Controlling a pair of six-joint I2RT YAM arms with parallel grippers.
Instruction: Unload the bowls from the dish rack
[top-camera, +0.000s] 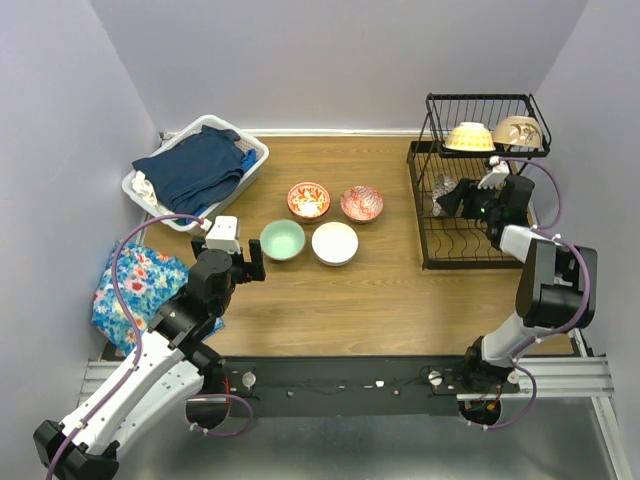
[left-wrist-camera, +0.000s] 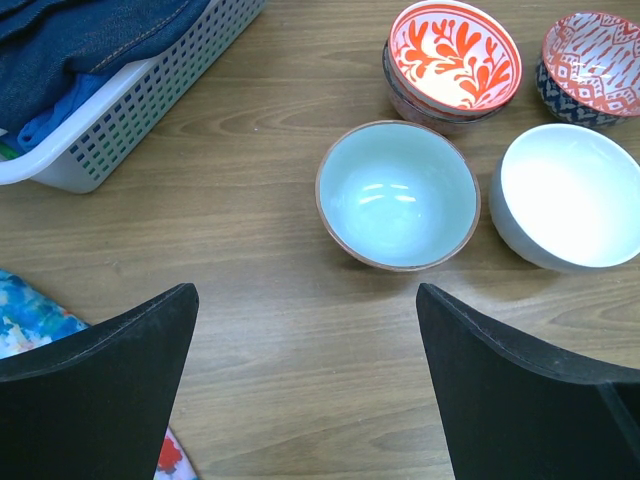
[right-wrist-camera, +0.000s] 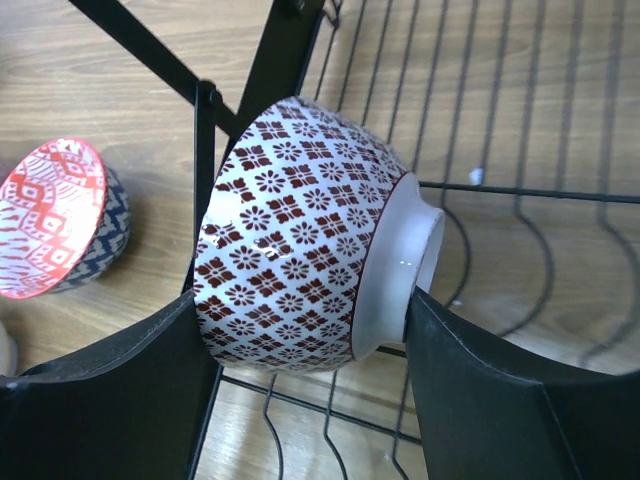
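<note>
Red-brown patterned ceramic bowl (right-wrist-camera: 290, 220) stands on edge in the black wire dish rack (right-wrist-camera: 270, 60), so our right gripper (right-wrist-camera: 300, 300) pinches it rim-to-foot. Left gripper (left-wrist-camera: 305, 290) hovers wide open, empty.

Black 2-tier wire dish rack (top-camera: 460, 245) on the right. Top tier: cream-yellow bowl (top-camera: 469, 136) rim-down, beige bowl (top-camera: 517, 131) beside it. Lower tier: red-patterned bowl (right-wrist-camera: 300, 260) on its side. Upright on tabletop, 2x2 cluster: mint bowl (left-wrist-camera: 398, 193), white bowl (left-wrist-camera: 568, 195), orange floral bowl (left-wrist-camera: 453, 55), red geometric bowl (left-wrist-camera: 594, 62).

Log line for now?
right jaws: closed on red-patterned bowl in dish rack | left jaws: open | table: four bowls | top tier: two bowls
</note>
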